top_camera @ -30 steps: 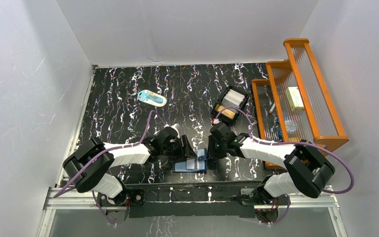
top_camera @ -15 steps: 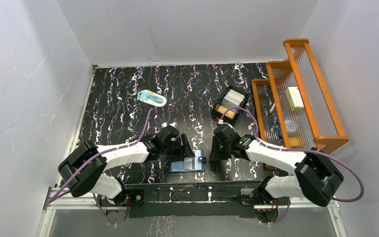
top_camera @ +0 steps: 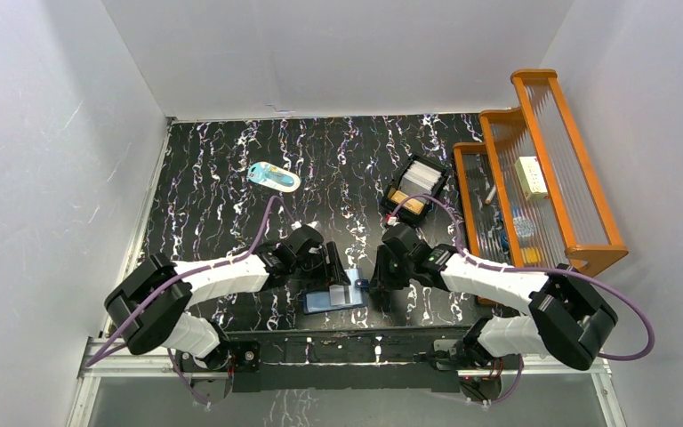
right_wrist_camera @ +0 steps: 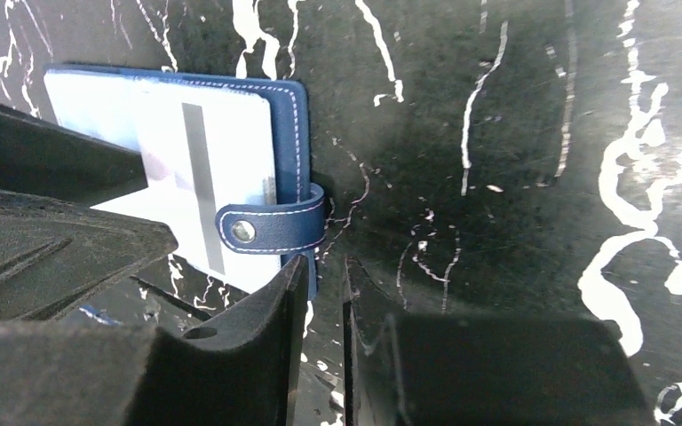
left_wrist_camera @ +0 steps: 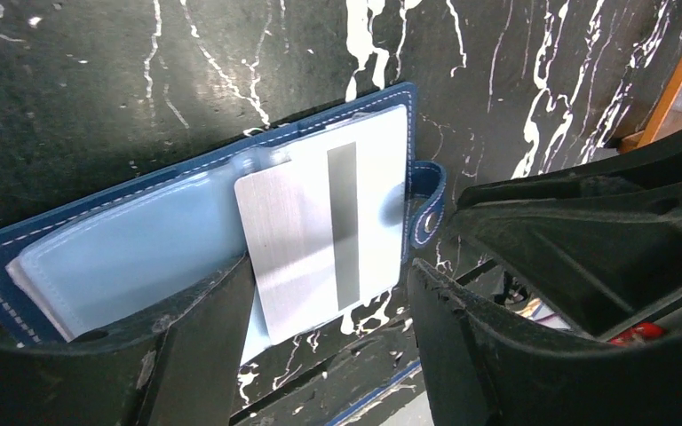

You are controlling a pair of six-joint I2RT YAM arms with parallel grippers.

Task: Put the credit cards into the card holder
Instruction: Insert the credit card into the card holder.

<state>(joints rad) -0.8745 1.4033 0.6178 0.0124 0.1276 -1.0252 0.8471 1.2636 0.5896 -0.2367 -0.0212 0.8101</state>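
wallet (top_camera: 318, 302) found lying open on the black marbled table (top_camera: 213, 205), close to its near edge and between the two grippers, pale-blue lining and clear pockets facing up. one silvery card (left_wrist_camera: 320, 222) with a grey stripe lay on the half nearer the snap tab (right_wrist_camera: 271, 229). one corner was tucked under a clear pocket and the other end lay over the wallet's middle.

left gripper (left_wrist_camera: 329, 284): jaws released, fingers spread to either side of the card's free end and close to its long edges, one finger overlapping the wallet's rim. no clamping observed.

right gripper (right_wrist_camera: 324, 266): low at the wallet's right side, just beside the snap tab. jaws were drawn in to a slim gap with a sliver of blue showing in it. could not tell whether the tab was pinched.

other cards sat in the black tray (top_camera: 397, 184) toward the far right of the table: white cards (top_camera: 425, 173) and a tan card (top_camera: 409, 202) beside them. a pale-blue-and-white oval item (top_camera: 274, 177) lay far left of the tray, well apart from the wallet. an orange rack (top_camera: 534, 76) stood along the right edge.
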